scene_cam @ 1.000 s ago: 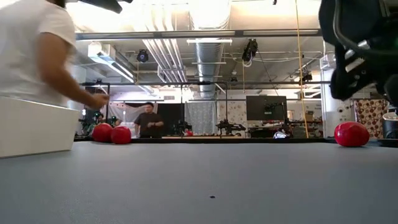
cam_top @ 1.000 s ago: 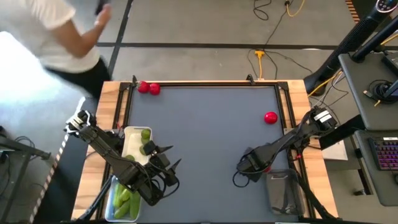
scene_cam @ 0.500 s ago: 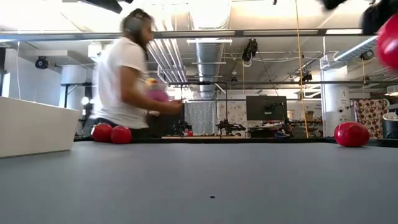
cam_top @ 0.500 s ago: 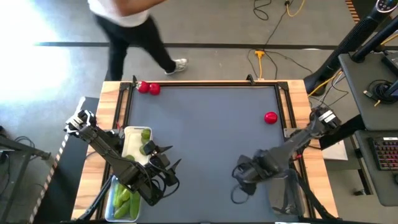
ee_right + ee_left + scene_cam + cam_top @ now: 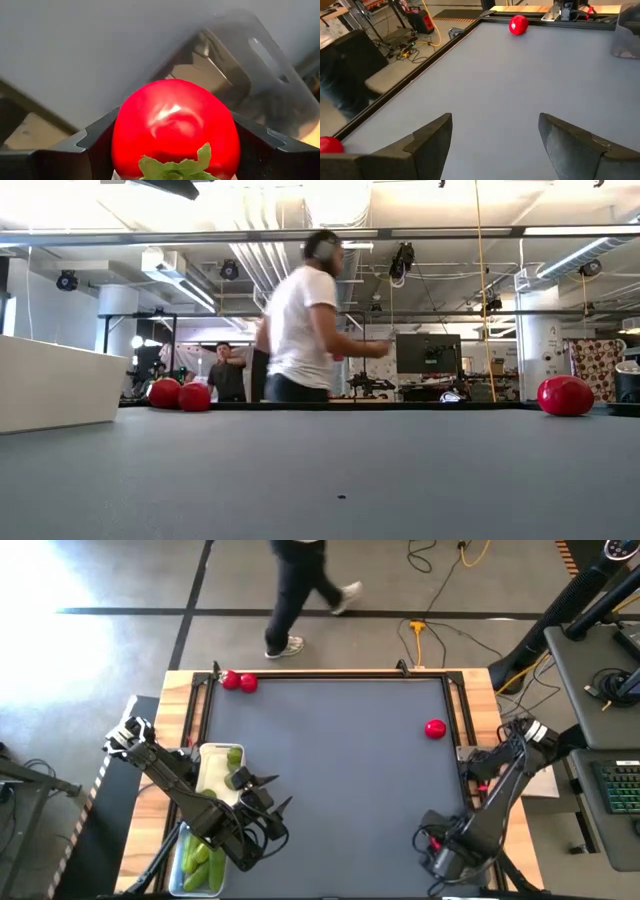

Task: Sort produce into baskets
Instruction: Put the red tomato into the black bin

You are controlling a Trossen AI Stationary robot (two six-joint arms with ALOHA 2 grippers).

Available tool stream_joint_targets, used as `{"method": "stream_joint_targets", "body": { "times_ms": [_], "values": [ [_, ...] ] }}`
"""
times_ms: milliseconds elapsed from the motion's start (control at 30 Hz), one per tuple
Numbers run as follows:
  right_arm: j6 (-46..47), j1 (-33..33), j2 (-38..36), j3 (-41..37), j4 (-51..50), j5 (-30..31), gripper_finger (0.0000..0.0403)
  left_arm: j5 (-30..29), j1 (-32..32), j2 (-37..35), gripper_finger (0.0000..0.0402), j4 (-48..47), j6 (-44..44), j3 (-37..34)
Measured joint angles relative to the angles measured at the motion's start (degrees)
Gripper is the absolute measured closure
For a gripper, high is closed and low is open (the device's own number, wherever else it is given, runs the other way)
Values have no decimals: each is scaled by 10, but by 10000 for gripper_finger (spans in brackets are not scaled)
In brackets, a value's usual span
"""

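**Right gripper holds a tomato over the clear tub**

From above, the grey table (image 5: 330, 780) is the landmark. The right gripper (image 5: 440, 858) sits at the table's near right corner, over the clear tub (image 5: 462, 875), most of which the arm hides. The left gripper (image 5: 268, 818) rests near the table's near left side, just beside the white tray (image 5: 212, 772), which holds green pieces (image 5: 203, 860). Two red tomatoes (image 5: 239, 682) lie touching at the table's far left corner, and a single red tomato (image 5: 435, 728) lies near its right edge. A person (image 5: 300, 585) walks on the floor beyond the table's far edge.

At table height, the tomato pair (image 5: 179, 394) sits on the table's far left and the single tomato (image 5: 565, 395) on its far right, well apart. The tray's wall (image 5: 55, 385) stands at the left. The person (image 5: 305, 320) passes behind the table.

The left wrist view shows spread fingers (image 5: 427, 142) with nothing between them, above bare table.

The right wrist view shows both fingers (image 5: 97, 137) clamped on a red tomato (image 5: 175, 125) with a green leafy top, the clear tub (image 5: 235, 75) just beyond it.
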Motion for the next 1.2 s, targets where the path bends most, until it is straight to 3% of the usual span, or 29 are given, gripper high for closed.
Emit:
{"method": "stream_joint_targets", "body": {
  "times_ms": [200,700,1200],
  "values": [
    [26,5,0,-55,8,-32,118,0,0,0,123,8,0,0],
    [24,5,0,-174,131,-34,106,0,0,0,123,23,0,0],
    [20,5,0,-181,112,-33,49,0,0,0,123,80,-1,0]
  ]
}}
